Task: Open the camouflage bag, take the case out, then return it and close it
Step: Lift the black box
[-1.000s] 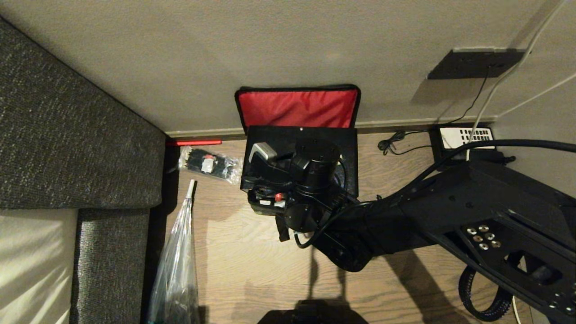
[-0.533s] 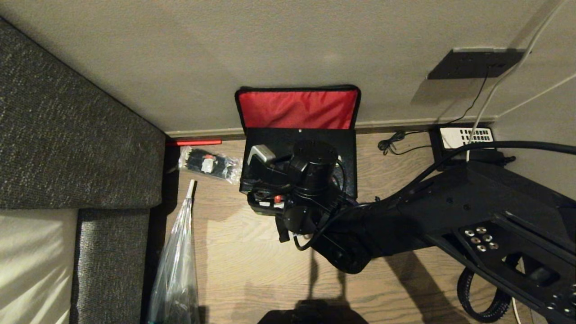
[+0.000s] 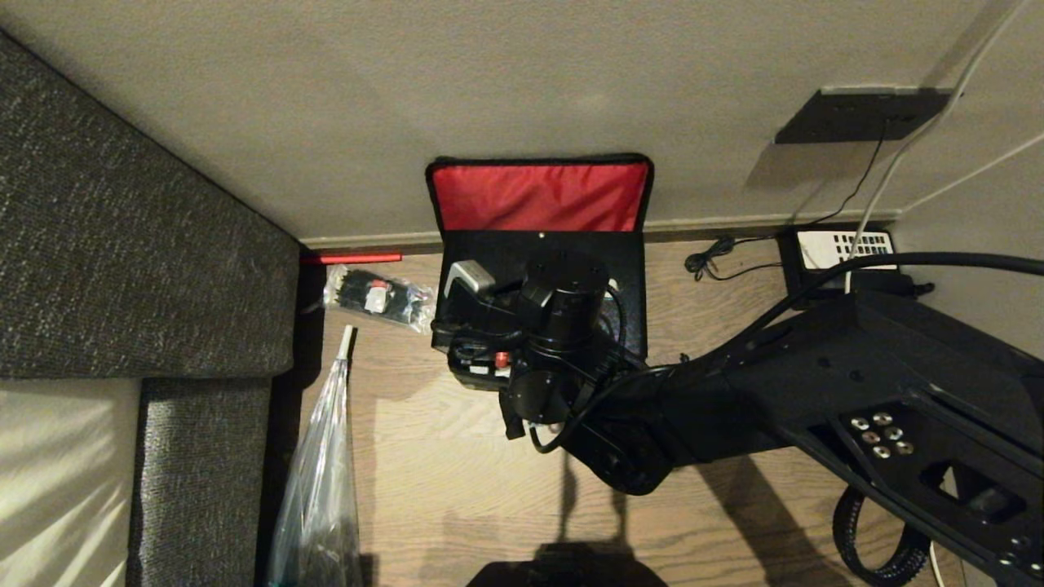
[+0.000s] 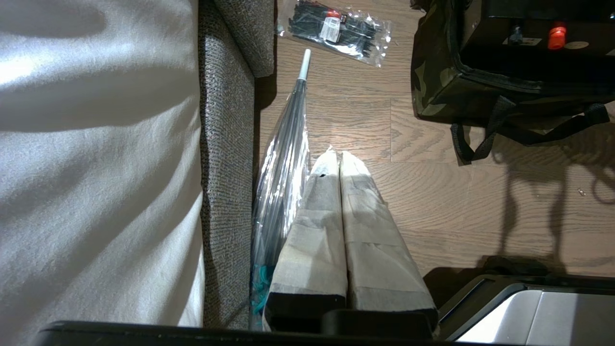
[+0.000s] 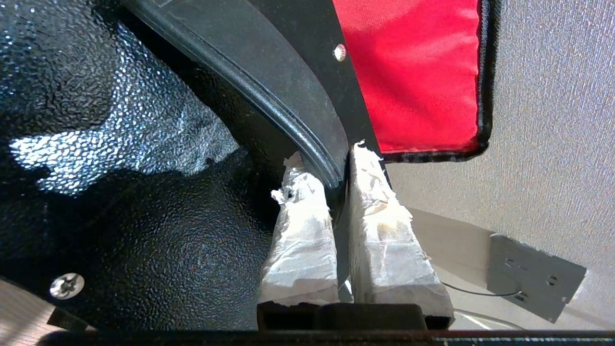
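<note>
The camouflage bag [image 4: 435, 79] stands on the wood floor against the wall, its red-lined lid [image 3: 538, 196] leaning back on the wall. The black case [image 3: 571, 244] lies across the bag's open top; its front, with a red knob [image 4: 557, 37], shows inside the bag's rim. My right gripper [image 5: 331, 168] is shut on the case's black curved handle [image 5: 269, 91], one taped finger on each side. In the head view my right wrist [image 3: 563, 310] covers the case's near half. My left gripper [image 4: 335, 156] hangs shut and empty over the floor beside the sofa.
A grey sofa [image 3: 122, 244] fills the left. A clear packet of black ties [image 3: 379, 297] and a clear folded umbrella [image 3: 322, 473] lie between sofa and bag. A black telephone [image 3: 844, 244], cables and a wall socket plate [image 3: 864, 114] are at the right.
My right wrist has drifted very slightly to the left with the case's handle still gripped. The bag, its lid and the left arm have not moved.
</note>
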Tool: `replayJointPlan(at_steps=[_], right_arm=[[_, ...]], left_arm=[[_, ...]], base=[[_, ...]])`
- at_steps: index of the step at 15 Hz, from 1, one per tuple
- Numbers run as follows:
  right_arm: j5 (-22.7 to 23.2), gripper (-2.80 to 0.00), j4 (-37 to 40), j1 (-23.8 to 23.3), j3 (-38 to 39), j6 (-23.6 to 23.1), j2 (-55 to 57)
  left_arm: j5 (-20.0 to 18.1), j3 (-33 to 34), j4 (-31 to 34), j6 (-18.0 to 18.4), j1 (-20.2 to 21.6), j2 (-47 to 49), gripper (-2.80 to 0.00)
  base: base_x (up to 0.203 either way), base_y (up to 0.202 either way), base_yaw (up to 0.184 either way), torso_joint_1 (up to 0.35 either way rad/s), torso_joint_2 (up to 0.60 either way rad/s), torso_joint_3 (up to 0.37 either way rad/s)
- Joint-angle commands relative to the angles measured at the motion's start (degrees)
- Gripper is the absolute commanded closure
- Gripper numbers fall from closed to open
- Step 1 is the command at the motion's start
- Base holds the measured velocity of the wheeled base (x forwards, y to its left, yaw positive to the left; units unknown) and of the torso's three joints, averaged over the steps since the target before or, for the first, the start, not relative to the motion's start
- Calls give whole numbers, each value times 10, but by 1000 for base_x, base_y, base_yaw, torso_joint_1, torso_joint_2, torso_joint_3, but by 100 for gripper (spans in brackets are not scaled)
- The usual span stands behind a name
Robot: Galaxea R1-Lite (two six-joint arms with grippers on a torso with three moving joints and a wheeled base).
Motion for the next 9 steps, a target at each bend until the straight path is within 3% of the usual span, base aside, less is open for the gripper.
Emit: replayJointPlan(at_steps=[1,9], right_arm=[[-3,0,-3,1,0,-5,-3],[-9,0,12,5,-2,-7,-18]], left_arm=[[0,1,0,-1,0,0,0],[1,1,0,-1,0,0,0]], base=[[0,0,0,0,0,0],[0,0,0,0,0,0]])
